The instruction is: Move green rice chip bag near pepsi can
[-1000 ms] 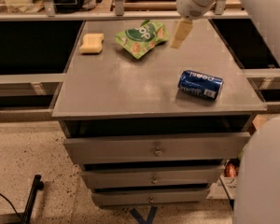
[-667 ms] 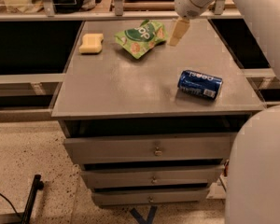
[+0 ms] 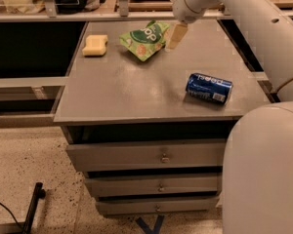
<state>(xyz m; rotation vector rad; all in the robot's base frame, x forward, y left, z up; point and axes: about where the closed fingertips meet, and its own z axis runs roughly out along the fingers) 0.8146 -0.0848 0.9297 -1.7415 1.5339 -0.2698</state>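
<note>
The green rice chip bag (image 3: 145,39) lies tilted on the far middle of the grey cabinet top (image 3: 127,89). The pepsi can (image 3: 209,87) lies on its side at the right, well apart from the bag. My gripper (image 3: 175,37) hangs from the white arm at the back, its pale fingers pointing down right beside the bag's right edge, well above the tabletop. It holds nothing that I can see.
A pale yellow sponge block (image 3: 95,45) sits at the back left corner. The cabinet has three drawers (image 3: 156,157) below. A shelf rail (image 3: 78,16) with clutter runs behind. My white arm and base (image 3: 263,169) fill the right side.
The gripper has moved left toward the bag's right edge. The bag, the can and the sponge have stayed in place.
</note>
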